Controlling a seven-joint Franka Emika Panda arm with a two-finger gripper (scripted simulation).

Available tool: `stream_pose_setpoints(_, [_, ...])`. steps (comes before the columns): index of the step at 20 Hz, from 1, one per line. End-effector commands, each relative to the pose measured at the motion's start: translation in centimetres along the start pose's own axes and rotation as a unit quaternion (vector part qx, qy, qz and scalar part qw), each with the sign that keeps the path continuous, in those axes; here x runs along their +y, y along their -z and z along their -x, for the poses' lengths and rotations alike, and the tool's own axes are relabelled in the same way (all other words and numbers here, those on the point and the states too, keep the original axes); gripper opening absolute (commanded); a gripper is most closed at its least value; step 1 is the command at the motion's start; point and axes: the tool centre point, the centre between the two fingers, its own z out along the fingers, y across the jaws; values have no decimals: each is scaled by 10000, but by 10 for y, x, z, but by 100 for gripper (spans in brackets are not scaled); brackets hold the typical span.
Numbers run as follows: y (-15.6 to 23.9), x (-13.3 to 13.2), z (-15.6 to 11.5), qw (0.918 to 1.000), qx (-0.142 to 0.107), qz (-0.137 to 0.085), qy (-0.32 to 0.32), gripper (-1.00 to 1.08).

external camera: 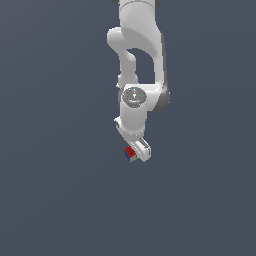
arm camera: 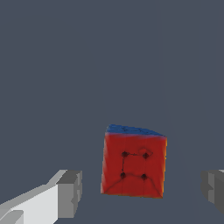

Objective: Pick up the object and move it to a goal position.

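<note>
Fingers (arm camera: 65,192) of my gripper (arm camera: 140,192) stand apart around the cube (arm camera: 133,164), untouched; grasp, lift and move remain, I judge.

- The arm (external camera: 137,65) is glossy white all over, built from rounded, tube-like segments.
- One joint carries a round grey cap (external camera: 134,96) with a small greenish mark near its right edge.
- A dark grey band shows along the edge of that joint housing.
- The gripper (arm camera: 142,192) has white fingers (arm camera: 41,201) tipped with squared grey pads (arm camera: 70,192).
</note>
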Motion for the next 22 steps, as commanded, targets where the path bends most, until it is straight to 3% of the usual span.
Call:
stream_pose_setpoints(1, [-3, 0, 1, 9998, 2, -2, -200, 100])
stream_pose_setpoints(14, [-10, 0, 2, 9989, 4, -2, -461, 100])
stream_pose_setpoints(22, [-46, 1, 2, 9988, 5, -3, -483, 100])
